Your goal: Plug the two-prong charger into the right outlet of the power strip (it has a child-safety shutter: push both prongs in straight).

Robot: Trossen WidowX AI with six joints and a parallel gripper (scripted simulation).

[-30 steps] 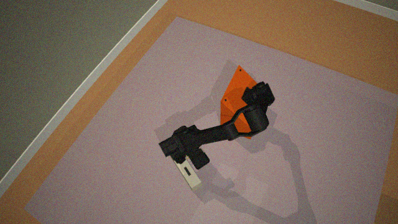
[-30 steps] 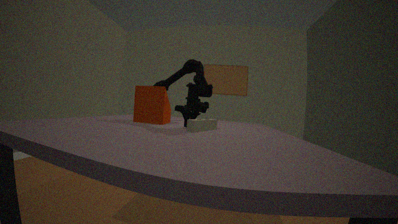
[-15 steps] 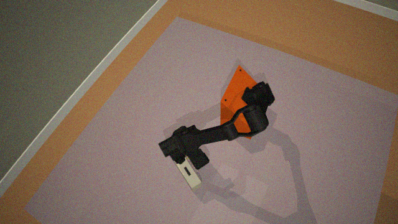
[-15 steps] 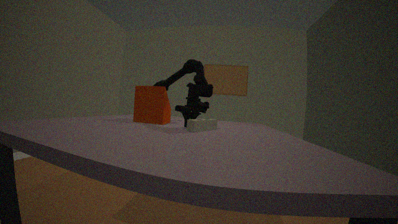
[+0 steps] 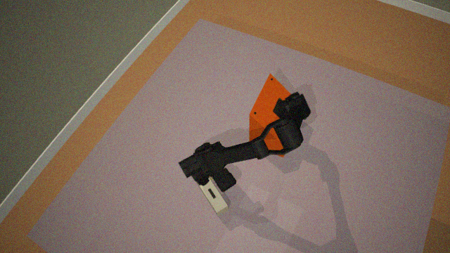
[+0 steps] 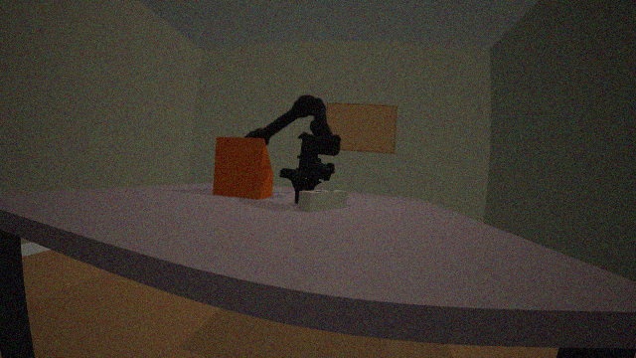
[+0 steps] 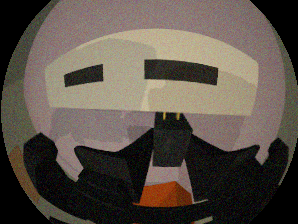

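Note:
The cream power strip (image 5: 219,204) (image 6: 324,202) (image 7: 117,95) lies on the table. In the wrist view its right outlet (image 7: 181,72) and left outlet (image 7: 84,75) are dark slots. In the top view one outlet shows; the arm covers the other end. My gripper (image 7: 166,132) is shut on the black charger (image 7: 171,147), low beside the strip in the exterior view. The charger's two brass prongs (image 7: 178,116) point toward the strip and appear at its near edge, below the right outlet's slot in the wrist view. Neither prong is in a slot. Whether they touch the strip cannot be told.
A large orange block (image 5: 261,102) (image 6: 238,166) (image 7: 162,195) with a sloped face stands on the table (image 5: 140,158) (image 6: 397,259), under and beside the arm's upper links. The arm's shadow falls across the table and part of the strip.

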